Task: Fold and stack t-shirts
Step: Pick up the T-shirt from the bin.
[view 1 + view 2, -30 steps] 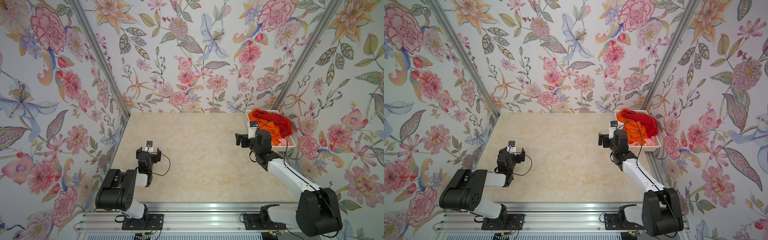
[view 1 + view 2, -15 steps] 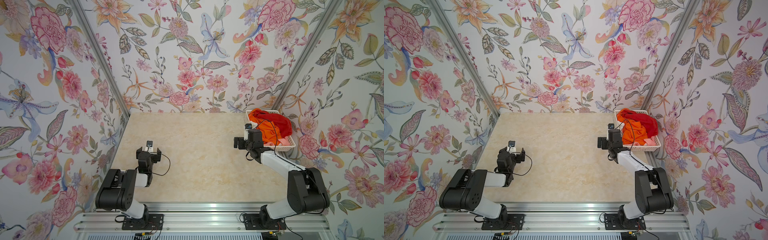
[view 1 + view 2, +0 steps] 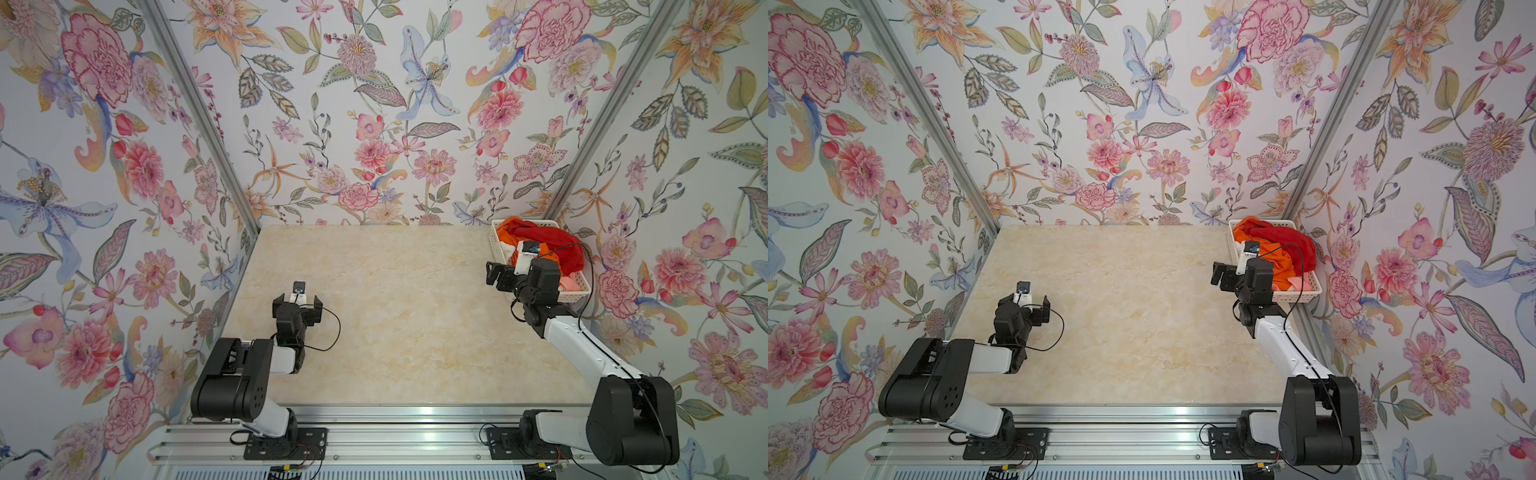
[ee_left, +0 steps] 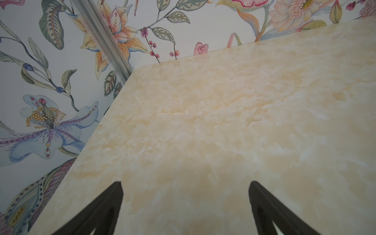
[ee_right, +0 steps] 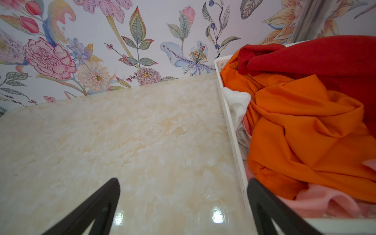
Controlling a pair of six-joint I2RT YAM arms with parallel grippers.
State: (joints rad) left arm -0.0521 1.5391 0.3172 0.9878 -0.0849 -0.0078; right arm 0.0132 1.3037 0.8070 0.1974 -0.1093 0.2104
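The t-shirts lie crumpled in a white slotted basket (image 3: 579, 296) at the table's far right: a deep red one (image 3: 552, 241) on top at the back, a bright orange one (image 5: 305, 132) in the middle, and a coral-pink-and-white one (image 5: 325, 203) underneath at the near end. My right gripper (image 5: 183, 183) is open and holds nothing. It hangs at the basket's near left corner, one finger over the bare table and the other over the basket wall (image 5: 232, 130). My left gripper (image 3: 297, 301) is open and empty, low over the table's near left part.
The beige marble table (image 3: 395, 311) is closed in by flowered walls on three sides, with an aluminium rail (image 3: 374, 411) along the front edge. The basket stands against the right wall. A black cable (image 3: 582, 266) loops from the right wrist over the basket.
My right gripper drifted slightly left, then came back right to the basket's corner, and the arm's elbow swung out again. The left arm has not moved.
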